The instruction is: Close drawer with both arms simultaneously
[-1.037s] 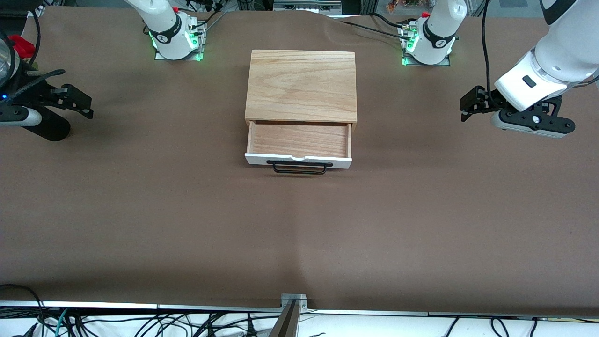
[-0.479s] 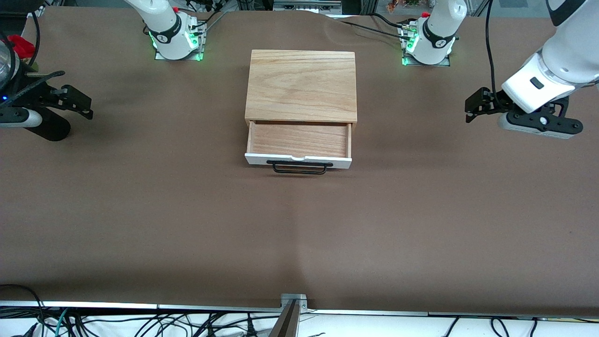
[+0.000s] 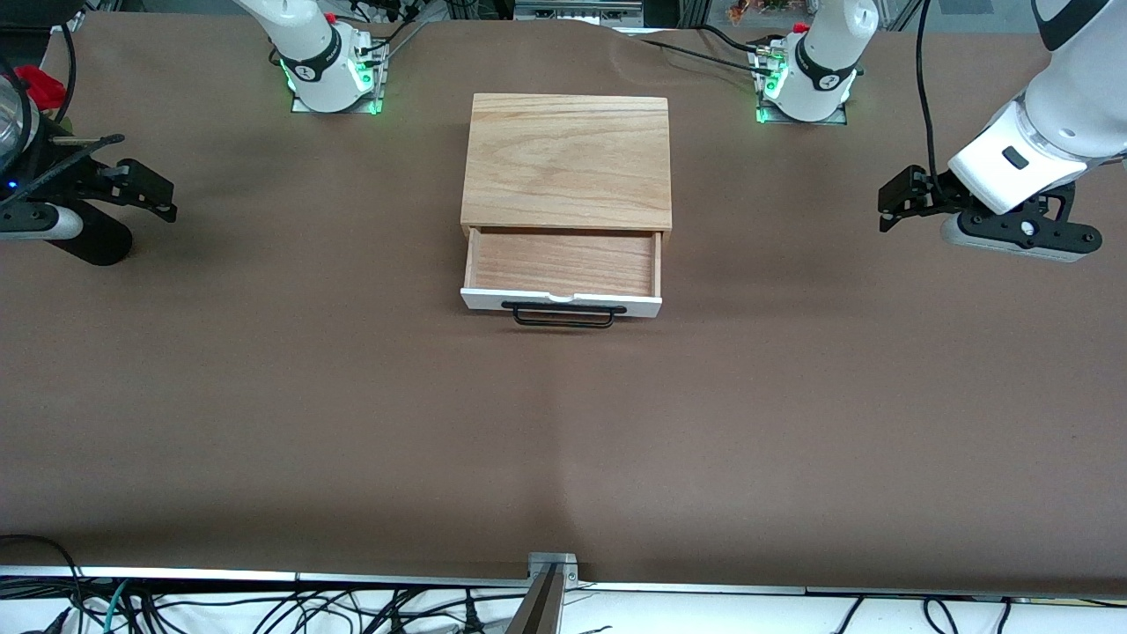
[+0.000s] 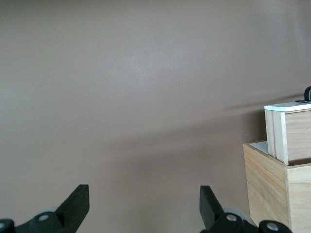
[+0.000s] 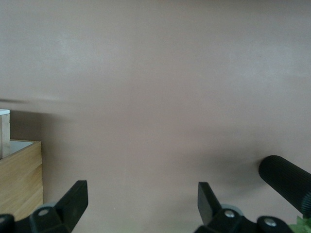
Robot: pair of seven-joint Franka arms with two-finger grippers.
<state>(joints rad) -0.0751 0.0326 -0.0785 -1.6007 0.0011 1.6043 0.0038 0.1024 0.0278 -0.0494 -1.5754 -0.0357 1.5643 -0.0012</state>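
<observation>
The drawer [image 3: 562, 264] stands pulled out of the oak-coloured box [image 3: 567, 161] at the table's middle, its white front panel and black wire handle [image 3: 563, 315] toward the front camera. It is empty. My left gripper [image 3: 889, 204] is open and empty, over the brown table toward the left arm's end, well apart from the box. My right gripper [image 3: 151, 195] is open and empty, over the table toward the right arm's end. The left wrist view shows the drawer's side [image 4: 286, 133] and my open left gripper [image 4: 144, 200]. The right wrist view shows the box's corner [image 5: 19, 174] and my open right gripper [image 5: 143, 198].
The brown table cover [image 3: 563, 440] spreads all round the box. The arms' bases [image 3: 330, 75] [image 3: 806, 88] stand farther from the front camera than the box. A black cylinder [image 5: 286, 182] shows in the right wrist view. Cables hang at the table's front edge.
My left gripper has drifted a little away from the box, toward the left arm's end of the table. My right gripper and the drawer have stayed put.
</observation>
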